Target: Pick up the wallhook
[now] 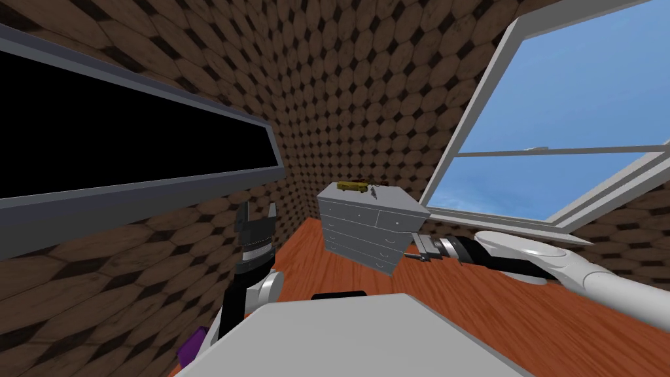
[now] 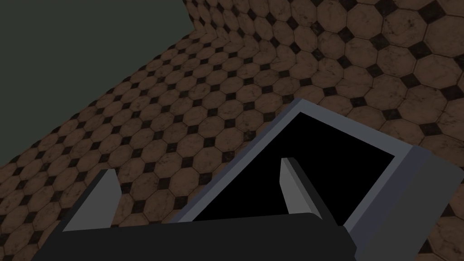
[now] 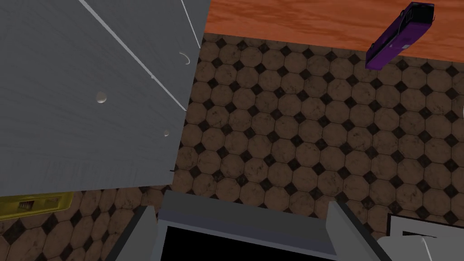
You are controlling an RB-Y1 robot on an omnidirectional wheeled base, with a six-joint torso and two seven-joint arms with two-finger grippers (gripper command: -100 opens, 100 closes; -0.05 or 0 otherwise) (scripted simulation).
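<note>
On the far left, at 9 o'clock, a big grey frame (image 1: 150, 190) with a black area inside hangs on the brown tiled wall (image 1: 366, 85). At 7 o'clock, low down, a purple toy car (image 3: 401, 34) lies where the wall meets the orange floor (image 1: 458, 294).

Next is the left gripper (image 1: 258, 208). It points up in front of the frame's right end. Its 2 fingers (image 2: 106, 199) stand wide apart and hold nothing.

In the middle stands a grey dresser (image 1: 366, 226) with drawers. A yellow thing (image 1: 351, 187) lies on its top. Just beside that, at its 3 o'clock, is a tiny grey thing that looks like the wallhook (image 1: 373, 191). It is too small to tell more.

At 4 o'clock from the dresser, the right gripper (image 1: 413, 256) sits close to the dresser's low front corner. Its 2 fingers (image 3: 342, 226) are wide apart too, with nothing in them.

At 2 o'clock a big window (image 1: 556, 150) shows blue sky.
</note>
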